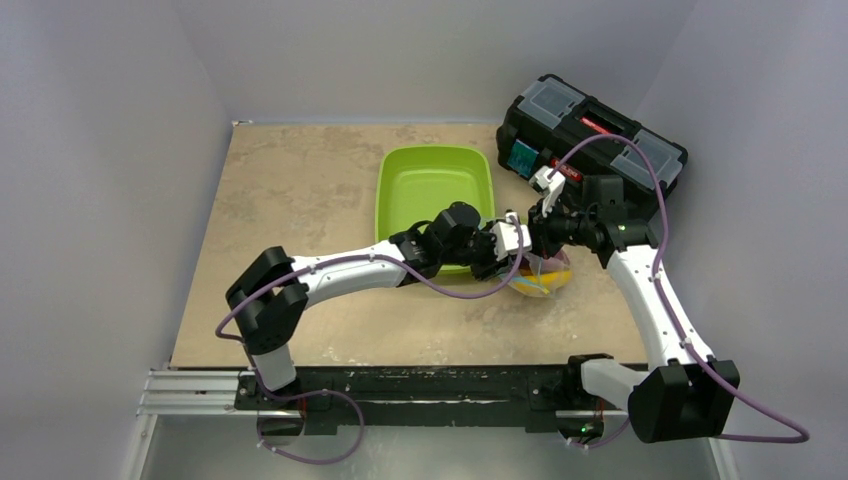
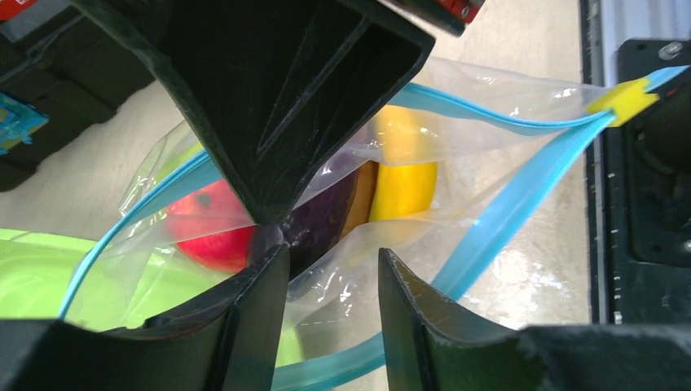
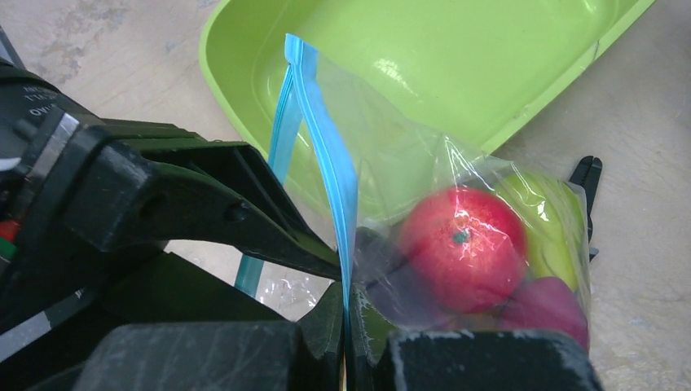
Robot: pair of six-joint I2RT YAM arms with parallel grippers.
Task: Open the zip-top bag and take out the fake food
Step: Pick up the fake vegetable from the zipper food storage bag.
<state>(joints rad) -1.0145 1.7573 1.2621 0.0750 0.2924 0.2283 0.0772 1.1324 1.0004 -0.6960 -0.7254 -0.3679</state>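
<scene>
Our right gripper [image 3: 344, 301] pinches the blue strip of the zip-top bag [image 3: 391, 147], our left gripper [image 2: 334, 261] spread about its film, fake food [image 3: 464, 244] inside, green tray [image 3: 489, 49] just behind, black toolbox [image 1: 600, 130] far right.

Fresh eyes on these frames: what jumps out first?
The zip-top bag, held between both arms by the lime-green tray, its blue zipper strips spread apart. The right gripper is clamped on one strip; the left gripper straddles the film, fingers apart. Inside, a red apple and a yellow piece show through.
</scene>
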